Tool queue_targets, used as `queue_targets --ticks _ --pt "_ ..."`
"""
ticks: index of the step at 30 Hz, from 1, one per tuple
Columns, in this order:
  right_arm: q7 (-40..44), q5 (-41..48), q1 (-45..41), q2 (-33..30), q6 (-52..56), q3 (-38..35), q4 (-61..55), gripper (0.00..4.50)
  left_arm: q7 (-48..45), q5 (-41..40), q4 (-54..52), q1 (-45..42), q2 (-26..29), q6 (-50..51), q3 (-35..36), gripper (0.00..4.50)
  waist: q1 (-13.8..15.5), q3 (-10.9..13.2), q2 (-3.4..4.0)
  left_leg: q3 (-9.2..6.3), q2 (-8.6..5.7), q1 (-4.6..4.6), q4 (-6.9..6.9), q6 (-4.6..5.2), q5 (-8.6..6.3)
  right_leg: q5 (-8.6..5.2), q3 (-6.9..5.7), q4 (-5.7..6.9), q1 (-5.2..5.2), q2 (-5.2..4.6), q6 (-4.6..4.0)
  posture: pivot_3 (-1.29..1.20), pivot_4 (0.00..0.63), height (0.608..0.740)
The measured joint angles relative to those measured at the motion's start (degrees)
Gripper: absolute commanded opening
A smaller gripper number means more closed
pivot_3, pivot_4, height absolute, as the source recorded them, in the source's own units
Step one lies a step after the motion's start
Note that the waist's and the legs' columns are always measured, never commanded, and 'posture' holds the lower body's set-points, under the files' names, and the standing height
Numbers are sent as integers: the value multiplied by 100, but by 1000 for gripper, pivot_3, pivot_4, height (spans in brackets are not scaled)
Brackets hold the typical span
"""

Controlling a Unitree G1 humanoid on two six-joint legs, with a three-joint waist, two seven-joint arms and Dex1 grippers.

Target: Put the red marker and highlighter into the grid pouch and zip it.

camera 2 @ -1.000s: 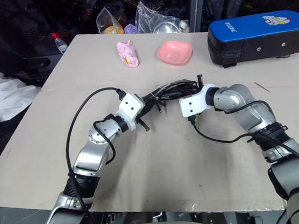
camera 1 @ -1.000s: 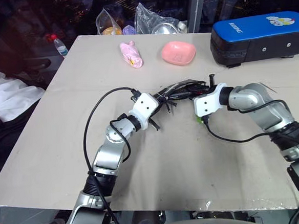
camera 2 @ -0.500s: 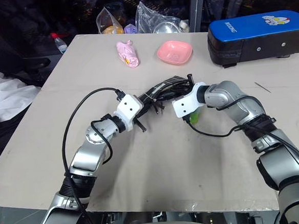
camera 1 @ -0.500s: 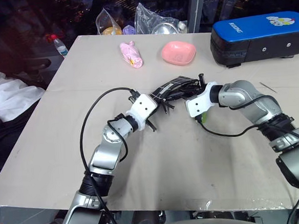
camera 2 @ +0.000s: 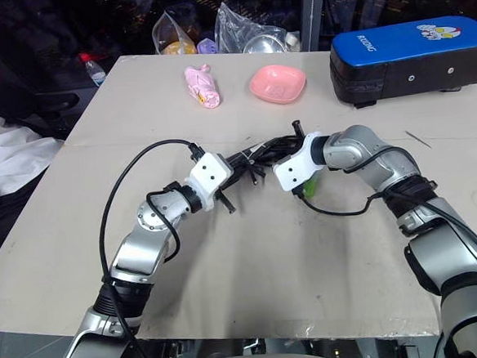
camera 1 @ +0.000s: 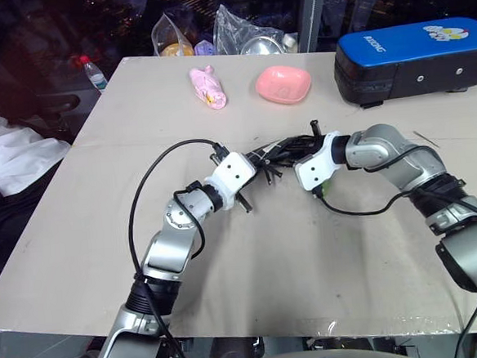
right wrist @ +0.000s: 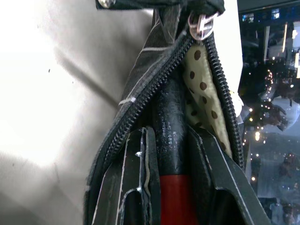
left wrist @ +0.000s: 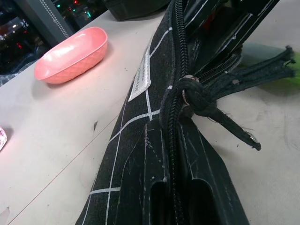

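since a second ago my right arm is folding in at the elbow and the right gripper (camera 2: 295, 145) is shifting a little toward the left one, with the grid pouch (camera 1: 279, 151) settling lower and flatter between them than half a second back. i am holding the pouch off the table (camera 1: 100, 197) with the left gripper (camera 1: 254, 168), whose fingers (left wrist: 154, 201) are pinched tight on the zipper edge at one end, the small white label (left wrist: 142, 78) just beyond them. the right gripper is nearly closed on the red marker (right wrist: 173, 197), gripping it at the join of red body and black section, and the black end is sitting inside the open mouth of the pouch, against the dotted cream lining (right wrist: 202, 84). the zipper pull (right wrist: 200, 23) is resting at the far end of the opening. the highlighter (camera 2: 309, 188) is lying on the table just under my right wrist, its green end peeking out. the pink dish (camera 1: 283, 84), the pink toy (camera 1: 208, 87) and the blue case (camera 1: 414, 50) are sitting well back.
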Motion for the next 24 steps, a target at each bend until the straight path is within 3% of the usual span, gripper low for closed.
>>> queue_targets --ticks 1,3,8,15,21,24 --pt "-1 7 0 10 1 -1 9 1329 0 0 0 1 0 -2 0 0 1 0 0 0 0 0 0 0 0 0 0 0 0 0 0 0 150 725" --pt "30 158 8 57 63 -13 7 2044 3 -11 -5 3 -8 -2 1 0 0 0 0 0 0 0 0 0 0 0 0 1 0 0 0 0 150 725" --pt "346 951 349 9 438 -337 -414 4437 64 -103 -46 6 -99 111 42 0 17 0 0 -1 0 0 0 0 0 0 1 0 1 -1 0 0 150 725" --pt "943 2648 1405 -347 2182 -1358 -2216 4437 70 -124 -46 52 -148 205 132 0 19 -1 -1 -10 1 -1 2 0 0 1 -1 1 5 0 0 0 150 725" --pt "296 3265 2945 -218 5587 -2091 -4163 4437 132 -224 -46 49 -221 322 189 0 12 -1 -1 -13 2 -2 1 0 0 1 2 2 4 0 -1 0 150 725" --pt "-413 3447 3339 451 7460 -2216 -5023 4437 165 -248 -46 40 -245 337 193 0 -18 -2 1 -14 9 -1 1 -2 1 2 5 7 2 8 -2 0 150 725"
